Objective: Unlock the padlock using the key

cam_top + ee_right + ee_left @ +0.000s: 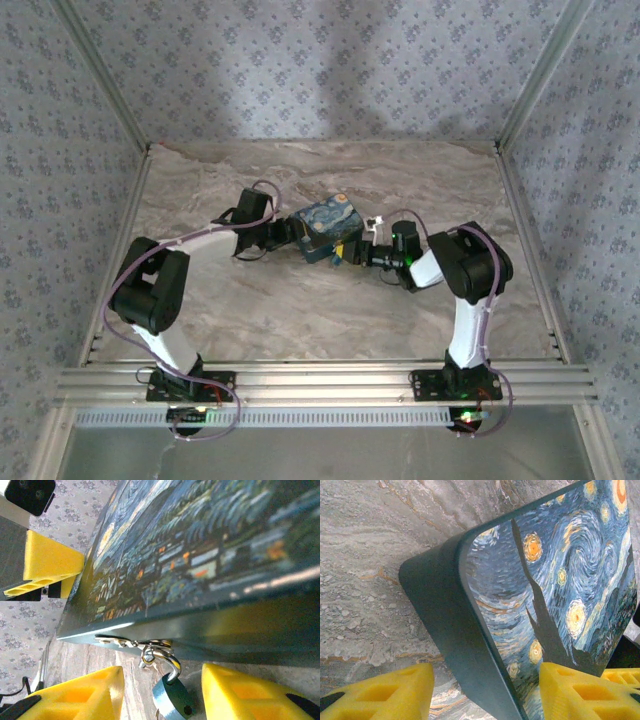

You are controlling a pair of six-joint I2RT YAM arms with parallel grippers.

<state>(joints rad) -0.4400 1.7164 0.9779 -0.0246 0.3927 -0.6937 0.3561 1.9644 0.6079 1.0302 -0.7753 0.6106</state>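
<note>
From above, the left pincer (pixel 291 236) is clamping the painted box by its left end, holding it tilted over the counter (pixel 300 320). The right pincer (pixel 357 251) is sitting just beside its near right corner. On the left wrist, the box's teal edge is passing between the yellow fingers (pixel 385 695). On the right wrist, the padlock (pixel 172 700) is hanging from the latch on the box's side, between fingers standing apart.
</note>
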